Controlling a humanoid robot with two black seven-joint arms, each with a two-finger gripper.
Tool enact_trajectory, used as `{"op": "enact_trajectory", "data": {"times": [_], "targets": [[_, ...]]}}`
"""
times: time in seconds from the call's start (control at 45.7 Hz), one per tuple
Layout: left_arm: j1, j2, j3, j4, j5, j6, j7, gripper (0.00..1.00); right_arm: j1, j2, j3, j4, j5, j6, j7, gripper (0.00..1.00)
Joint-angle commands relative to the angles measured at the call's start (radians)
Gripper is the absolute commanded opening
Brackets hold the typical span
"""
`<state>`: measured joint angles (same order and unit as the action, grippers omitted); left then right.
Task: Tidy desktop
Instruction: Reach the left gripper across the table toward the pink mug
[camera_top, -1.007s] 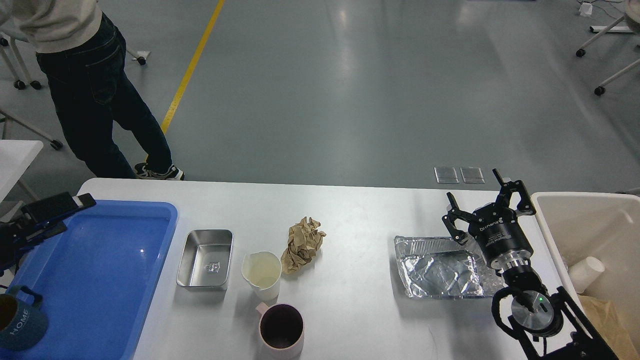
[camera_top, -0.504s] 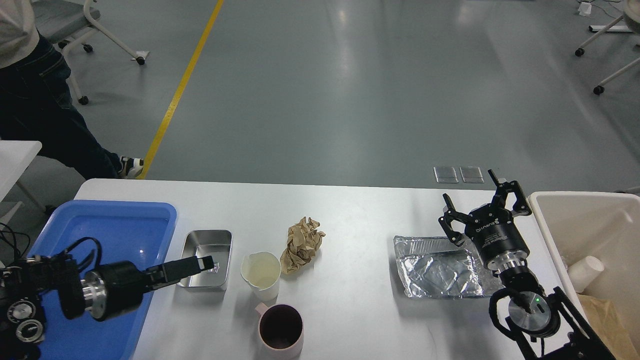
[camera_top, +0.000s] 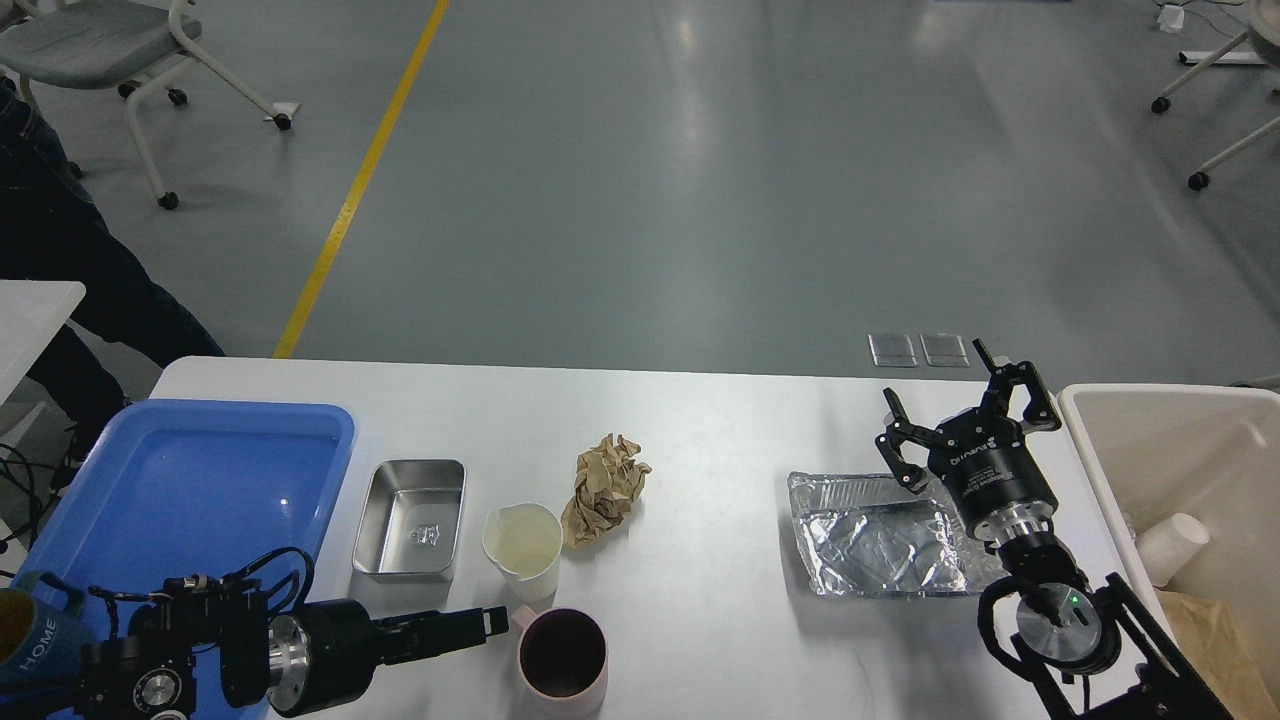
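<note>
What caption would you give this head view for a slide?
Left gripper reaches toward a pink mug on the cluttered desktop; right gripper hovers open by a foil tray.

A glossy grey floor (camera_top: 700, 180) fills the room, reflecting overhead light. A yellow line (camera_top: 355, 190) runs toward 1 o'clock, beside a wheeled grey chair (camera_top: 120, 45).

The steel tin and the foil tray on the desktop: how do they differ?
The steel tin is smaller, smooth and rigid-looking, with its long side running away from me; the foil tray is wider, crinkled and dented, with its long side running across. The tin sits left, beside the blue tray; the foil tray sits right, under my right hand. Both are silvery, shallow, open-topped and look empty.
</note>
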<state>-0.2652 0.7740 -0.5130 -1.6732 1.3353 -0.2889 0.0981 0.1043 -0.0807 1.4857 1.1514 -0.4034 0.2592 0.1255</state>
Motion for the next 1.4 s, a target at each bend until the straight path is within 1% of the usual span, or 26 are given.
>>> {"op": "enact_trajectory", "data": {"times": [0.0, 0.175, 0.416, 0.701, 0.898, 1.161, 1.248, 1.38], "targets": [[0.020, -0.010, 0.001, 0.003, -0.004, -0.001, 0.012, 0.96, 0.000, 0.001, -0.001, -0.001, 0.000, 0.000, 0.000, 1.00], [0.061, -0.079, 0.001, 0.027, -0.004, 0.002, 0.026, 0.96, -0.002, 0.002, -0.001, 0.001, 0.000, 0.000, 0.000, 1.00], [0.086, -0.151, 0.002, 0.059, 0.001, 0.008, 0.028, 0.93, -0.002, -0.005, -0.001, 0.004, 0.000, 0.000, 0.000, 1.00], [0.106, -0.142, 0.002, 0.059, 0.005, 0.011, 0.028, 0.74, -0.002, -0.002, -0.001, 0.004, 0.000, 0.000, 0.000, 1.00], [0.104, -0.124, 0.001, 0.059, 0.004, 0.011, 0.028, 0.65, -0.002, -0.001, -0.001, 0.004, 0.000, 0.000, 0.000, 1.00], [0.095, -0.124, 0.001, 0.063, 0.004, 0.010, 0.028, 0.61, 0.000, 0.001, -0.001, 0.004, 0.000, 0.000, 0.000, 1.00], [0.093, -0.128, 0.001, 0.073, 0.004, 0.010, 0.028, 0.58, 0.000, -0.001, -0.001, 0.004, 0.000, 0.000, 0.000, 1.00], [0.075, -0.136, 0.001, 0.076, 0.002, 0.010, 0.026, 0.52, 0.000, -0.001, -0.001, 0.004, 0.000, 0.000, 0.000, 1.00]]}}
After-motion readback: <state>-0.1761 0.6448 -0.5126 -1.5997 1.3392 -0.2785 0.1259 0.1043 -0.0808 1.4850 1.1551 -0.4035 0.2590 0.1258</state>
